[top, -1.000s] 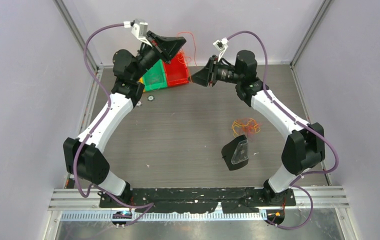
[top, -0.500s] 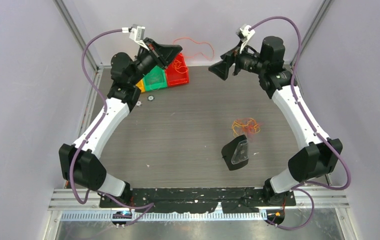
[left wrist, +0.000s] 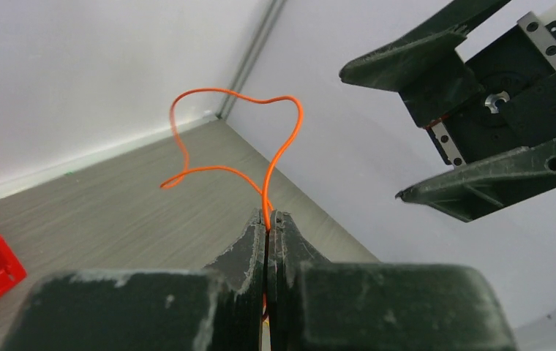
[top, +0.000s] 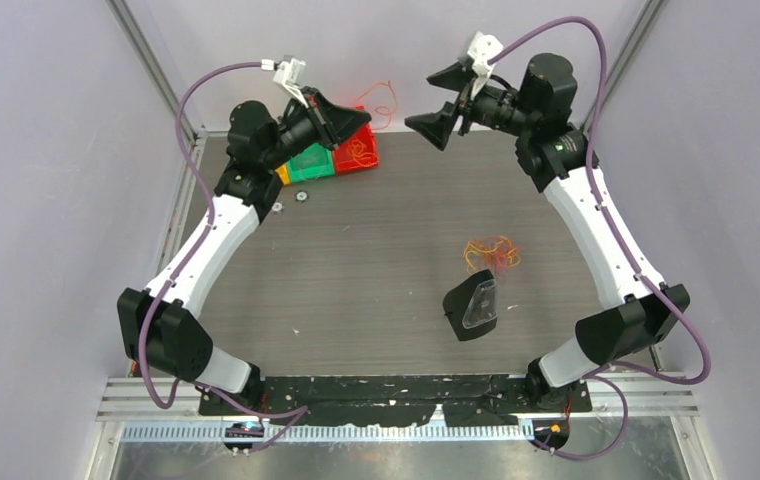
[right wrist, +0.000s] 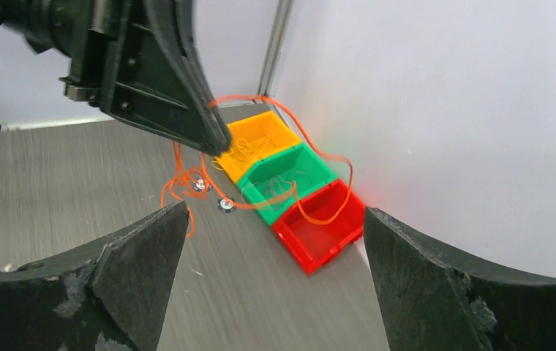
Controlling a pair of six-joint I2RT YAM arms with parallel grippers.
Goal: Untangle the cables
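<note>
Up at the far left of the table [top: 356,290], the left gripper [top: 361,117] is raised above the bins with its jaws pressed flat together on a thin orange cable [top: 391,103]. In the left wrist view the fingers [left wrist: 249,252] meet with no gap, and the cable [left wrist: 267,191] rises out from between them, bends into an open loop in the air and bends back on the left to the gripper. From the right wrist camera the same cable [right wrist: 180,181] leaves the clamped gripper tip [right wrist: 216,139], arcs over the row of bins and drops one strand into the red bin [right wrist: 319,234]. Another part hangs in small loops down toward the table beside the orange bin [right wrist: 257,139].

The three bins stand touching in a row by the back wall: orange, then the green bin [top: 311,162], then the red bin [top: 361,160], which is empty.

The right gripper [top: 434,100] is held high at the far right and points toward the left one. Its jaws are spread wide and hold nothing; both wrist views show the broad gap between its fingers [left wrist: 465,183].

Well apart from both grippers, a small tangle of orange, yellow and red cables [top: 493,252] lies on the table right of centre. A black wedge-shaped part with a clear face [top: 473,305] sits just in front of it.
</note>
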